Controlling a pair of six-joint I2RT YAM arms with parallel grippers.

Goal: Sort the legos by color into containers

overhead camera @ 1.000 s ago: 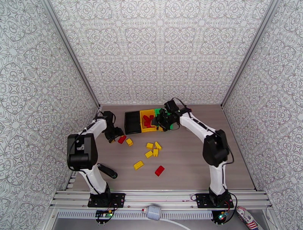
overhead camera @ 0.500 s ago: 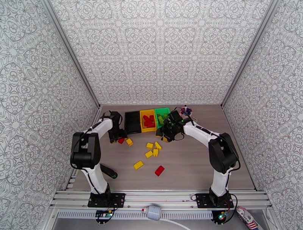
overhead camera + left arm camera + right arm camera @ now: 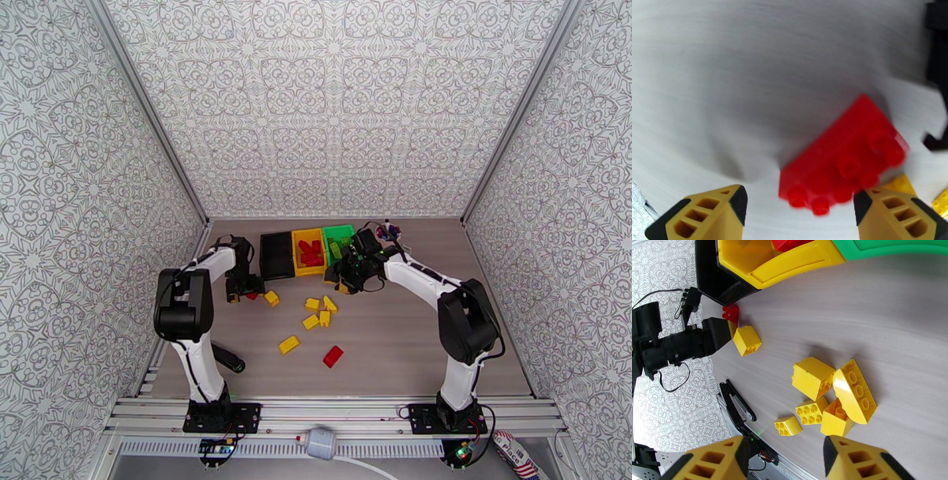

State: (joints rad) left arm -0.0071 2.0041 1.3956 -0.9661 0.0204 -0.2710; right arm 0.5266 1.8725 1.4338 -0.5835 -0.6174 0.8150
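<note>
In the left wrist view a red lego [image 3: 845, 158] lies on the table just ahead of my left gripper [image 3: 798, 209], whose jaws are open on either side of it. From above, the left gripper [image 3: 241, 290] covers part of that red lego [image 3: 252, 296], with a yellow lego [image 3: 271, 298] beside it. The black container [image 3: 277, 255], yellow container [image 3: 301, 237] and green container [image 3: 345, 230] stand in a row. My right gripper [image 3: 347, 280] hangs open and empty before the green one, above several yellow legos [image 3: 817, 378]. A yellow lego [image 3: 289, 344] and a red lego [image 3: 332, 356] lie nearer.
A pink cup [image 3: 387, 231] with pens stands right of the green container. A black tool [image 3: 225, 359] lies near the left arm's base. Red legos [image 3: 309, 253] sit inside the yellow container. Patterned walls close in the table on three sides.
The right arm came off the containers down to the table in front of the green one, then held still. The left gripper shifted slightly at the red lego and its jaws spread wider.
</note>
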